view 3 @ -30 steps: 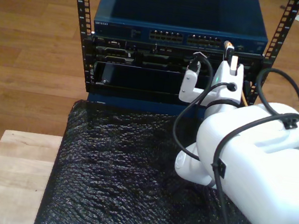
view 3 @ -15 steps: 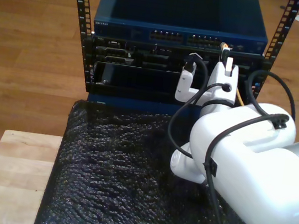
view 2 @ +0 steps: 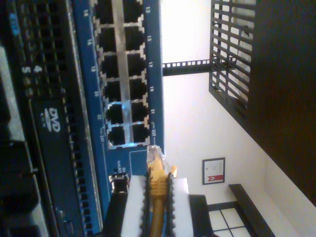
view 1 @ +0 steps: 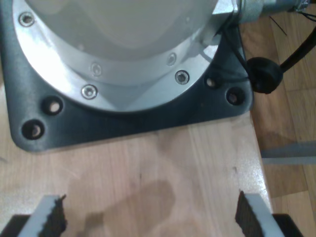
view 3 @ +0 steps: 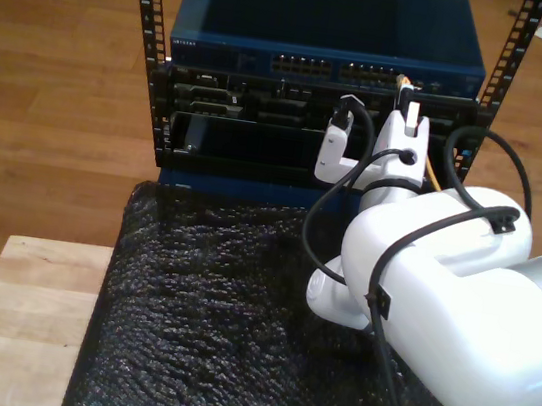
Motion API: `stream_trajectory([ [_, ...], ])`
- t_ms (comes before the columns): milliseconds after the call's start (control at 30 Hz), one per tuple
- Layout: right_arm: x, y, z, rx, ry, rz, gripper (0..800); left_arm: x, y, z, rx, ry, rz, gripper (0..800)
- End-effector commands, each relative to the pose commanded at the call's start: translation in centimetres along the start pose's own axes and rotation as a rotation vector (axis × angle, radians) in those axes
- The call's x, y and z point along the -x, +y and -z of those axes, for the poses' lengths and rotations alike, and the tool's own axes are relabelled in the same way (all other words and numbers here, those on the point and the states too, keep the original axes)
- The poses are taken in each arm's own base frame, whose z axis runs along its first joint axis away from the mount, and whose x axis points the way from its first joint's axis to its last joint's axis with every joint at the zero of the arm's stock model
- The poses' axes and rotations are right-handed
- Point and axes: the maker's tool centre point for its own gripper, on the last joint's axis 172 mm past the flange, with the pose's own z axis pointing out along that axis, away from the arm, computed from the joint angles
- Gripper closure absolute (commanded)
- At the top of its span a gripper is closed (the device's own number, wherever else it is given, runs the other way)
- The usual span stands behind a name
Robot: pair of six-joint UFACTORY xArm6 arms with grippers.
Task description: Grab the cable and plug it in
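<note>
Pinching the cable [view 2: 157, 197] between closed pads, my second gripper [view 2: 157, 207] holds its clear plug [view 2: 154, 154] just beside the lowest ports of the blue switch [view 2: 86, 74], not yet seated. In the exterior view that arm [view 3: 441, 288] reaches from the lower right of the frame toward the rack [view 3: 317, 88] at upper centre. My first gripper [view 1: 148, 217] hangs spread wide over a wooden table [view 1: 148, 163] by an arm base [view 1: 123, 54]

My second pincer [view 2: 157, 207] clamped; first pincer [view 1: 148, 217] spread.
</note>
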Motion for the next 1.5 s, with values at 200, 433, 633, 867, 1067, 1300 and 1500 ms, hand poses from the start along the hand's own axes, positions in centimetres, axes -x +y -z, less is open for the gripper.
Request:
stream_trajectory([
  [200, -0.38, 0.05, 0.0, 0.001, 0.006, -0.002, 800, 0.0, 0.0, 0.0, 0.0, 0.0, 0.0, 0],
  [433, -0.45, -0.45, 0.01, -0.004, 0.008, 0.001, 800, 0.0, 0.0, 0.0, 0.0, 0.0, 0.0, 0],
  [633, -0.63, -0.61, -0.29, 0.001, 0.008, -0.002, 800, 0.0, 0.0, 0.0, 0.0, 0.0, 0.0, 0],
  [867, -0.76, -0.42, -0.64, 0.009, 0.007, -0.007, 800, 0.0, 0.0, 0.0, 0.0, 0.0, 0.0, 0],
  [1067, -0.75, -0.52, -0.62, 0.008, 0.007, -0.006, 800, 0.0, 0.0, 0.0, 0.0, 0.0, 0.0, 0],
  [1300, -0.68, -0.6, -0.69, 0.008, 0.006, -0.006, 800, 0.0, 0.0, 0.0, 0.0, 0.0, 0.0, 0],
  [1500, -0.52, -0.53, -0.83, 0.009, 0.003, -0.007, 800, 0.0, 0.0, 0.0, 0.0, 0.0, 0.0, 0],
])
